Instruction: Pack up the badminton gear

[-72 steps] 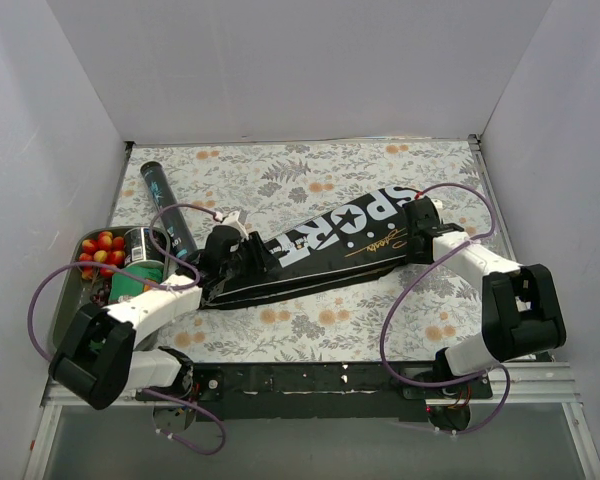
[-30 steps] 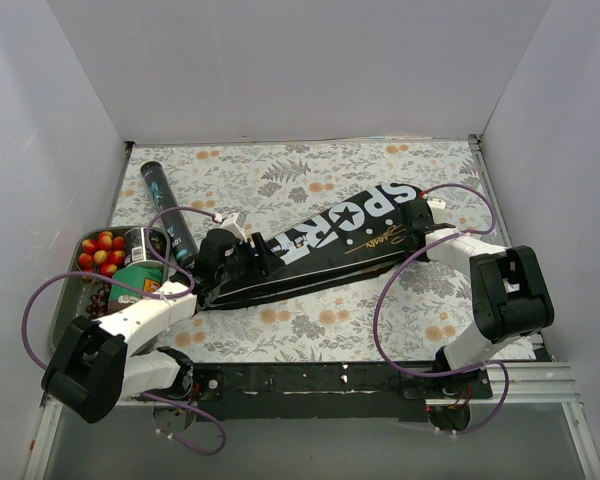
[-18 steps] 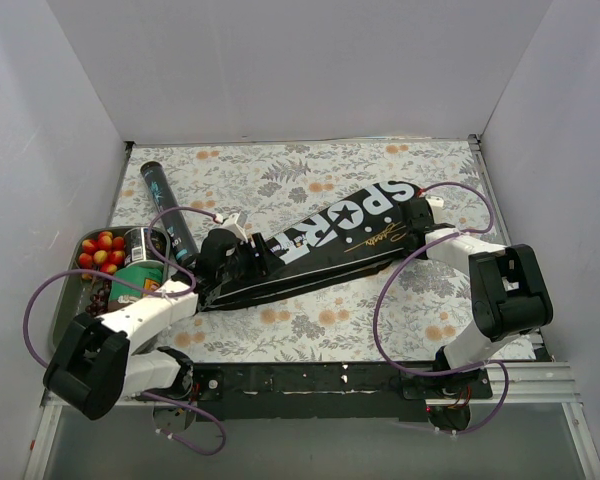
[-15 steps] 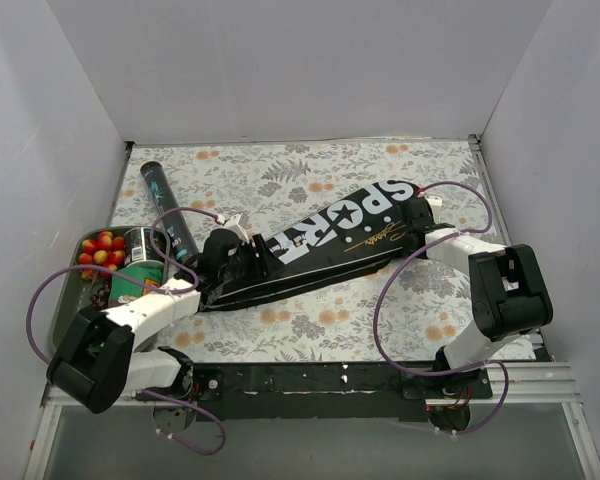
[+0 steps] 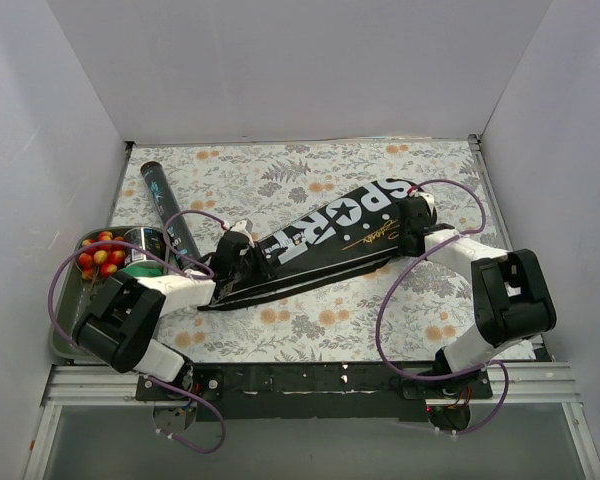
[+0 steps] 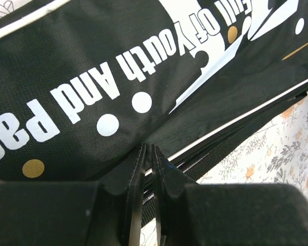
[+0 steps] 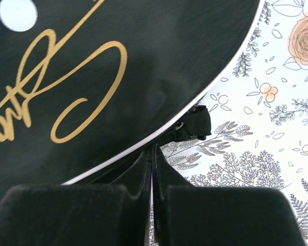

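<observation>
Top view: the left arm (image 5: 130, 315) has swung down and in since half a second ago. It now lies low over the tray (image 5: 64, 322) and partly hides the green can that showed there before. The left gripper (image 5: 236, 262) has come down at the near end of the racket bag (image 5: 325, 240). The right gripper (image 5: 412, 222) has drawn slightly inward at the bag's far end. The bag lies diagonally across the floral cloth (image 5: 310, 330), lettered "SPORT" in white beside a star and a gold signature. Bare cloth runs beyond it to the back wall (image 5: 300, 70) and in a narrower strip on the near side. The shuttle tube (image 5: 170, 210) lies at the left, apart from the bag, its near end beside the tray; its teal marking cannot be read.

Left wrist view: the jaws are drawn almost together, nipping the black fabric at the bag's zip edge. Above them runs white lettering, "Of Youth And Pa".

Right wrist view: the jaws are pressed tight at the bag's white-piped rim, just beside a black webbing tab (image 7: 192, 127). Whether they catch anything cannot be told. Gold script crosses the panel.
</observation>
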Robot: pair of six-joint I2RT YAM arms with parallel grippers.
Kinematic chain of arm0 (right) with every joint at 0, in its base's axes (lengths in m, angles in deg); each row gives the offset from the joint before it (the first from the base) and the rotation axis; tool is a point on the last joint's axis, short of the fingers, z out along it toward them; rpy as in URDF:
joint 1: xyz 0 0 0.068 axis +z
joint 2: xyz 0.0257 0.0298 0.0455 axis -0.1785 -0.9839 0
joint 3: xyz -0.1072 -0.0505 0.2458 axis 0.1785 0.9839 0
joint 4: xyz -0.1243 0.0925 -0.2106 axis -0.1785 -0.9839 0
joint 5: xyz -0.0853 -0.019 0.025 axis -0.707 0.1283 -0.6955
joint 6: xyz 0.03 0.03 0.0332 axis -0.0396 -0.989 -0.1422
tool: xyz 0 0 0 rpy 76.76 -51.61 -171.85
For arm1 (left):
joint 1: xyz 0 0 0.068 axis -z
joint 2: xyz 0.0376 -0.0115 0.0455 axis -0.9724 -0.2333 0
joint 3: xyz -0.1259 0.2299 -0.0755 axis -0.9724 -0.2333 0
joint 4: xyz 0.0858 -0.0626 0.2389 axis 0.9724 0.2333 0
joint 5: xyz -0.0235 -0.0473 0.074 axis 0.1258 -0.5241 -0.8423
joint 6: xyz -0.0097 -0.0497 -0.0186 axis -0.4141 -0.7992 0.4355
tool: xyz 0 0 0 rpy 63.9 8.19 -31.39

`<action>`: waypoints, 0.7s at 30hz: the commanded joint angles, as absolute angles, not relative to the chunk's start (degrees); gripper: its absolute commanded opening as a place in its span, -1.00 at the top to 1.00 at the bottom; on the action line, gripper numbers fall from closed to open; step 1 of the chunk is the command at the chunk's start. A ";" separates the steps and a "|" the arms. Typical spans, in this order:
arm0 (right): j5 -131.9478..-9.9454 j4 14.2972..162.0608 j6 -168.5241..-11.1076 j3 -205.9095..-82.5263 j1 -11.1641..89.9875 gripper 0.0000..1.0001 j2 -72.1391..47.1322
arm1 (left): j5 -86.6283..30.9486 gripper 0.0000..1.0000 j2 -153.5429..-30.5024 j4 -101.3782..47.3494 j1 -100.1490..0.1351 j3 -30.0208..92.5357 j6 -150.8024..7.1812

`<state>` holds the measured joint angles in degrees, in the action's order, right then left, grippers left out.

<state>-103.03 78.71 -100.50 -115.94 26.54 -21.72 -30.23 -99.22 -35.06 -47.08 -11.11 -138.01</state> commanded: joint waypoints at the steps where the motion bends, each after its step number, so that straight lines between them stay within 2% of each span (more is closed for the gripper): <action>1: -100.65 80.07 -98.65 -116.04 27.86 0.97 -19.58 | -33.46 0.81 -102.39 -36.42 -47.15 -10.15 -136.96; 13: -97.49 79.99 -99.08 -118.42 37.34 0.97 -23.44 | -32.59 0.89 -104.60 -37.83 -46.89 -10.59 -137.14; 19: -102.13 77.80 -101.19 -120.44 39.03 0.97 -24.24 | -32.23 0.90 -103.63 -37.92 -46.89 -11.20 -137.05; 21: -104.68 76.56 -101.89 -121.40 38.50 0.77 -23.97 | -32.15 0.90 -103.37 -37.92 -46.80 -11.47 -137.05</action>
